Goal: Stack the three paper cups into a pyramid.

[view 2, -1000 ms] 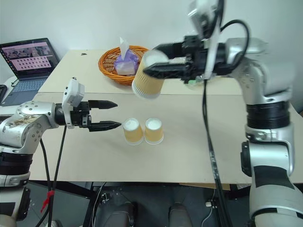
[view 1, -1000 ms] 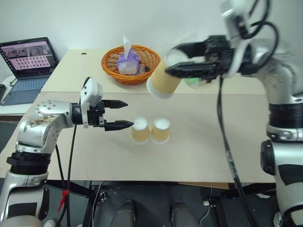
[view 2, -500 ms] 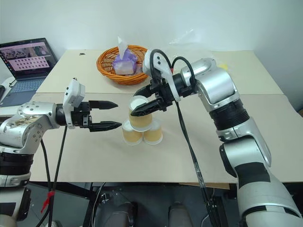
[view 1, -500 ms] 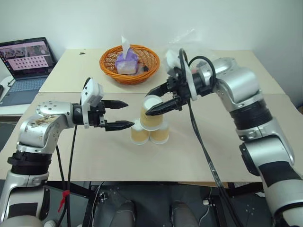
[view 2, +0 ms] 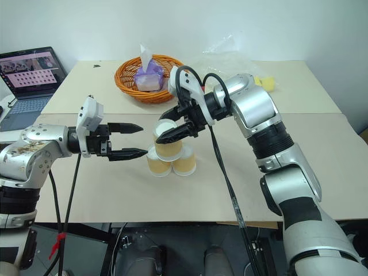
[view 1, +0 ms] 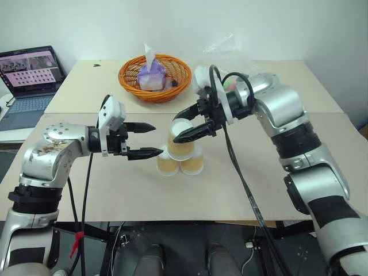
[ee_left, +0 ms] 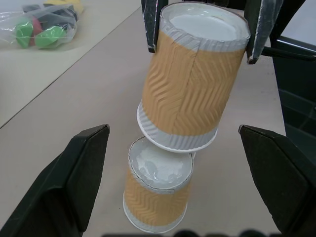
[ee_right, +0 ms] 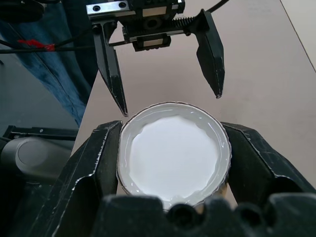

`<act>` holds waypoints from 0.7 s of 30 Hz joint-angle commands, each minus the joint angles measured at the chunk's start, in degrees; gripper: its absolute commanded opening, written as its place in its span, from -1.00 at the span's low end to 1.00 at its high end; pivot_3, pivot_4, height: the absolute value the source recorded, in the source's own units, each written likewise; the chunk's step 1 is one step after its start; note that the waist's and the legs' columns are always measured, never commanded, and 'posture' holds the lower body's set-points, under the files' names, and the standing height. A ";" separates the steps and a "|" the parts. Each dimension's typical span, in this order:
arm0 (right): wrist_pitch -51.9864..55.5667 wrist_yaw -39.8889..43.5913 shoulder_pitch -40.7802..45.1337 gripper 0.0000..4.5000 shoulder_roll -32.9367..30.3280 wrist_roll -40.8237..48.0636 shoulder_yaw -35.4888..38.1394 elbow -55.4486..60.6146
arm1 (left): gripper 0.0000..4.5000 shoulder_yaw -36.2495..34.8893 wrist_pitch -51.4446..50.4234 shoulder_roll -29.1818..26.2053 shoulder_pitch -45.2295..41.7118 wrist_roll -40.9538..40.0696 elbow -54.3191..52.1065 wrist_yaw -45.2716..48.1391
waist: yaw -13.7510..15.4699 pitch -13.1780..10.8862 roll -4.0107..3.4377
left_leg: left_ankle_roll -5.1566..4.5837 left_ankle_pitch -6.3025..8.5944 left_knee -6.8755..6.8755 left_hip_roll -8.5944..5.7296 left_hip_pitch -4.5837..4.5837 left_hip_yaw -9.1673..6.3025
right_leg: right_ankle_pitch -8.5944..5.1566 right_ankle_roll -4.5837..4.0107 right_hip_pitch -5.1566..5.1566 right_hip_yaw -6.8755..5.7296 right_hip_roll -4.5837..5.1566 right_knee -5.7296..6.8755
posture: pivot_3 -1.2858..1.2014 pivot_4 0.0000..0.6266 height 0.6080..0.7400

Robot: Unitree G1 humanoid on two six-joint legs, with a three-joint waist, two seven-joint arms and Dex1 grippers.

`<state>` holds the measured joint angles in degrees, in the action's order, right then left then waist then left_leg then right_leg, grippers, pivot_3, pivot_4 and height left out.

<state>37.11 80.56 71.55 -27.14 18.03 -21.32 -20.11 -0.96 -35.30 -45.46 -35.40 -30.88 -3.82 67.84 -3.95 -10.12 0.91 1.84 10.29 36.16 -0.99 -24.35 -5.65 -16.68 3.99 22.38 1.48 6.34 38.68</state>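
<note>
On the tan table, two paper cups stood upside down and side by side, the left base cup and the right base cup touching each other. Upon them sat the third cup, also inverted and tilted a little, its rim resting over the seam between the two below. The right gripper was clamped on that top cup near its white base, one black finger on each side; in the right wrist view the fingers pressed against the cup's round white bottom. Whether the top cup's weight already lay fully on the lower pair could not be told. In the left wrist view the right base cup was hidden behind the left one. The left gripper hovered just beside the stack with its jaws spread wide, holding nothing and touching no cup. Behind them an orange basket held a purple packet, partly hidden by the rim. A laptop was cut off at the frame's edge.
</note>
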 commanded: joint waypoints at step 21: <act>-6.70 3.81 5.16 0.89 4.63 -4.39 2.23 -10.60 | 1.00 -2.11 0.00 -1.67 1.66 -0.69 -3.14 -1.05 | -0.06 0.00 -0.01 | 0.06 -0.03 -0.05 0.00 0.03 -0.01 | 0.00 0.00 0.01 0.00 -0.01 0.01 | 0.03 -0.52 1.00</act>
<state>31.69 84.14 74.72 -22.81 13.65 -21.12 -31.19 -1.12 -35.34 -46.16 -33.66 -30.89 -5.24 66.89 -4.01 -10.13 0.90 1.90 10.26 36.10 -0.99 -24.32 -5.66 -16.68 3.99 22.40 1.48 6.34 38.69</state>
